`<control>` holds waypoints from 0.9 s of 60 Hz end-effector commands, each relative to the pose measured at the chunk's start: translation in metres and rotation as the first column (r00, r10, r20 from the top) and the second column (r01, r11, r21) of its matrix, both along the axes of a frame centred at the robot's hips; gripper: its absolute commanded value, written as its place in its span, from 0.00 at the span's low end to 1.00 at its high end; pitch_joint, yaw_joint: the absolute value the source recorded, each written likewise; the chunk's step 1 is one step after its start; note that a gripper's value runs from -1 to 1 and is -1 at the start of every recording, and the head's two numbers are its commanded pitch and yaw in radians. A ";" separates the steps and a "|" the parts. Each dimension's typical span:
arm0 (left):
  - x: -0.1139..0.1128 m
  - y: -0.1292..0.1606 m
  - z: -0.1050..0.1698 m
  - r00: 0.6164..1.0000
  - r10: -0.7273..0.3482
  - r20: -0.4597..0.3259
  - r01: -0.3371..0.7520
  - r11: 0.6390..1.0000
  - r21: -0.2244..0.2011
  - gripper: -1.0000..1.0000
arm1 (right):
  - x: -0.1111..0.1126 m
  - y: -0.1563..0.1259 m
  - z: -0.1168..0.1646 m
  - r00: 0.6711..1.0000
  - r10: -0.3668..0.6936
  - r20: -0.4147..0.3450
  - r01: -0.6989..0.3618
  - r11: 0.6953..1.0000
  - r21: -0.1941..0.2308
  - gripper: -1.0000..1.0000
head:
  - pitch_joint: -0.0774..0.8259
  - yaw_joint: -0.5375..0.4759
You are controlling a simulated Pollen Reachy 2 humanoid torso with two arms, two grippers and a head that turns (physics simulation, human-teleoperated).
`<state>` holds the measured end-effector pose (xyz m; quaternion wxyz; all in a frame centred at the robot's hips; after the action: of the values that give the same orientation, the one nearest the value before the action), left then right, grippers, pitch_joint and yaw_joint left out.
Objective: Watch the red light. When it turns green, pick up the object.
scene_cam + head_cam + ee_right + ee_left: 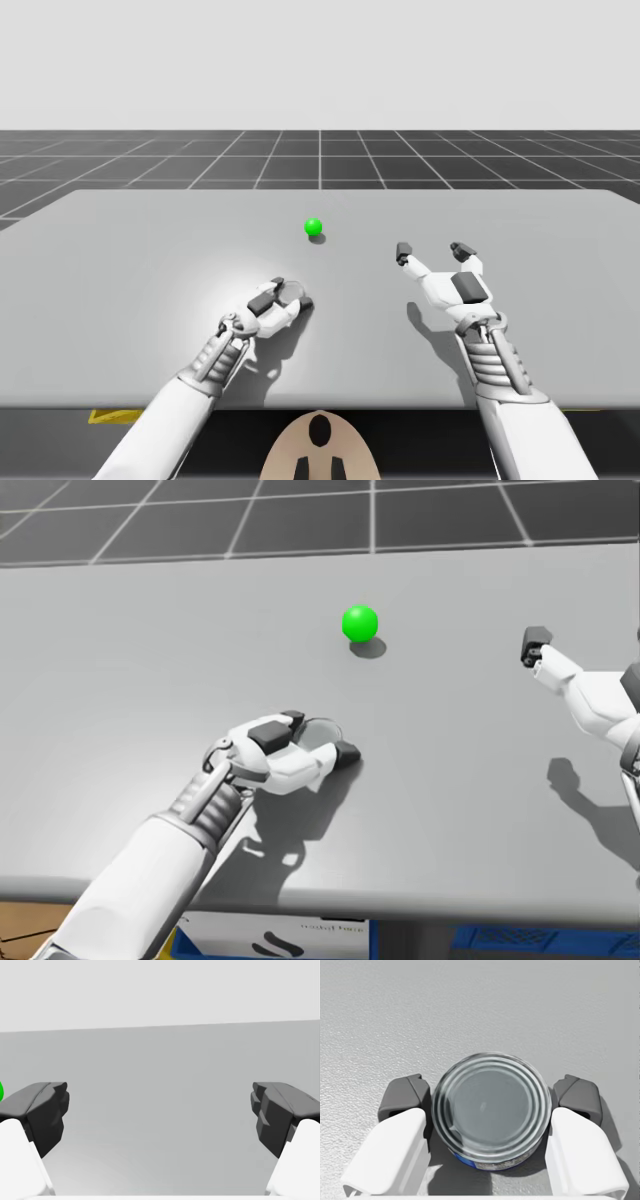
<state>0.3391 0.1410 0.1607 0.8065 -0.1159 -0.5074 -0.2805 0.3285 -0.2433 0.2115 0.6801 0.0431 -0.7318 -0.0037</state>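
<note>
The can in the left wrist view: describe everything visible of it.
The can is short and round, seen from above. It has a silvery metal lid with concentric ridges, and a strip of blue-and-white label shows on the wall facing the gripper's palm. It stands upright on the grey table, lid sealed and undented. My left gripper straddles it, and its dark jaws look pressed against opposite sides. Nothing else touches it.

can w/ shiny ribbed metal lid; table matt, grainy.
</note>
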 end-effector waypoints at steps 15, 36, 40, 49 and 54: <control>-0.011 -0.010 -0.013 0.998 -0.032 -0.047 0.031 0.999 -0.022 1.00 | 0.000 0.002 -0.001 1.000 0.000 -0.003 0.000 1.000 0.011 0.00 | 0.56 0.63; -0.016 -0.003 0.020 0.998 -0.055 -0.015 0.054 0.997 -0.048 1.00 | -0.001 0.001 -0.001 1.000 0.000 -0.002 0.000 1.000 0.010 0.00 | 0.41 0.64; -0.018 0.001 0.037 0.998 -0.058 0.013 0.059 0.997 -0.044 1.00 | 0.000 0.001 -0.002 1.000 0.003 0.003 -0.003 1.000 -0.002 0.00 | 0.41 0.64; -0.021 0.013 0.085 0.993 -0.054 0.101 0.059 0.997 -0.043 1.00 | 0.000 0.002 -0.003 1.000 0.003 0.006 -0.003 1.000 -0.013 0.00 | 0.39 0.63; -0.023 0.019 0.115 0.986 -0.049 0.159 0.057 0.997 -0.047 1.00 | 0.000 0.002 -0.003 1.000 0.003 -0.001 -0.003 1.000 -0.013 0.00 | 0.39 0.63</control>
<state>0.3162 0.1533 0.2224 0.7834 -0.1364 -0.5294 -0.2957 0.3286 -0.2432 0.2096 0.6793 0.0393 -0.7328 0.0017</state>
